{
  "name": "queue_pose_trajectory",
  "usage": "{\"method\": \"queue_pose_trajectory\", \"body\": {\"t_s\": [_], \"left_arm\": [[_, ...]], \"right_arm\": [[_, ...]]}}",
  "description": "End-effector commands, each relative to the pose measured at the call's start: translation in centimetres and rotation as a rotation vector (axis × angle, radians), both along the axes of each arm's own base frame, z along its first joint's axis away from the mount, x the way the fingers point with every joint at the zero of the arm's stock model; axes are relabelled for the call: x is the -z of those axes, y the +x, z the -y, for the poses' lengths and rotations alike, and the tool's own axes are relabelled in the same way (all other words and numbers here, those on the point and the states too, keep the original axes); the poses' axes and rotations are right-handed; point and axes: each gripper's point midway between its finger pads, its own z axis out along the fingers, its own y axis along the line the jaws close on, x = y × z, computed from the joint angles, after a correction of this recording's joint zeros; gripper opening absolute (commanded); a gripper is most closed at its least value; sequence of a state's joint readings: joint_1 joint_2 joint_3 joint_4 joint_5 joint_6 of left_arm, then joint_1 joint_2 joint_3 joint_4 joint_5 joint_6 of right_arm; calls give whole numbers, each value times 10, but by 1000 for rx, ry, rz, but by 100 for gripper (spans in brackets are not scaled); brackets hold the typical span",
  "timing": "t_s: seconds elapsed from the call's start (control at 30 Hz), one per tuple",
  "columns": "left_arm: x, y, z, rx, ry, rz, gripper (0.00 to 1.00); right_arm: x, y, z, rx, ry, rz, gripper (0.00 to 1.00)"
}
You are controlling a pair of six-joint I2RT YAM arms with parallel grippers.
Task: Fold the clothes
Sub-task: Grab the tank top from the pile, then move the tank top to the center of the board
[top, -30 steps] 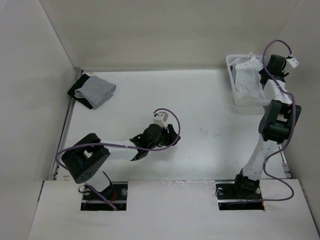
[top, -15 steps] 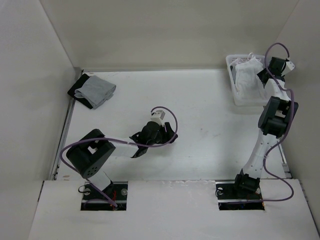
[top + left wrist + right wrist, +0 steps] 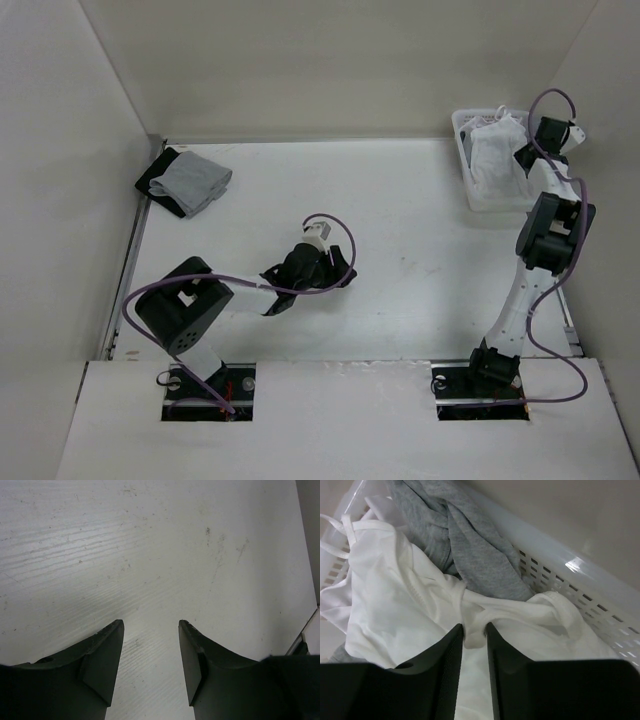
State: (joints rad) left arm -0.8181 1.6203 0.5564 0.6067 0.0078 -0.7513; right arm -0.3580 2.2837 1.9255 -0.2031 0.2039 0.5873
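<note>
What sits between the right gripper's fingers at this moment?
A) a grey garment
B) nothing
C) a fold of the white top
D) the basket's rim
C: in the right wrist view the right gripper pinches a fold of the white top inside the basket, while the grey garment lies behind it, clear of the fingers.

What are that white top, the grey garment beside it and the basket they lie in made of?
The white top: thin, matte knit fabric, perhaps cotton jersey; it crumples softly, with stitched strap edges. The grey garment: heathered knit, likely a cotton blend. The basket: glossy white plastic, judging by its shine and moulded slots.
</note>
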Motion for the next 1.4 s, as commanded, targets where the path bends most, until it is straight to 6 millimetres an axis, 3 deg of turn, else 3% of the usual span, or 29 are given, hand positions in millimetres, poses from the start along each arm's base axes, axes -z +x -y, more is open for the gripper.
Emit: {"method": "queue_pose_trajectory", "body": {"t_s": [0.0, 0.03, 0.13, 0.23, 0.27, 0.3, 0.33, 0.43, 0.67, 0.77, 0.83, 0.93, 1.0, 1.07, 1.23, 1.33, 1.37], "left_arm": [[-12, 8, 4, -4, -49, 31, 46], [-12, 8, 3, -6, -50, 30, 46], [-12, 8, 3, -7, -51, 29, 46], [-17, 9, 4, -7, -61, 38, 46], [-18, 9, 4, -9, -65, 40, 46], [-20, 9, 4, -9, -69, 43, 46], [-24, 10, 2, -15, -74, 51, 46], [-35, 11, -2, -28, -92, 72, 46], [-69, 26, -35, -126, -170, 109, 46], [-90, 34, -66, -219, -215, 127, 46], [-101, 40, -92, -294, -234, 146, 46], [-121, 42, -125, -377, -279, 176, 47], [-135, 40, -135, -394, -305, 204, 48], [-142, 35, -139, -393, -313, 209, 48], [-131, 36, -140, -389, -286, 176, 48], [-114, 47, -160, -470, -250, 141, 46], [-110, 49, -165, -486, -240, 134, 45]], "right_arm": [[-21, 10, 1, 4, 6, 75, 4], [-27, 10, 1, 5, -2, 94, 2], [-79, 4, -11, -23, -70, 235, 0], [-151, -16, -50, -74, -109, 397, 0], [-181, -28, -70, -100, -121, 463, 0], [-199, -37, -84, -118, -128, 501, 0], [-236, -56, -118, -168, -146, 577, 0], [-290, -99, -185, -276, -166, 686, 0], [-367, -206, -326, -555, -119, 847, 1], [-401, -255, -367, -659, -71, 923, 1], [-417, -279, -383, -705, -49, 956, 2], [-412, -295, -404, -745, -6, 937, 3], [-391, -293, -421, -778, 28, 891, 3], [-358, -283, -443, -809, 71, 825, 3], [-244, -213, -477, -820, 162, 598, 1], [-170, -146, -493, -801, 205, 444, 0], [-156, -129, -494, -784, 210, 416, 0]]}}
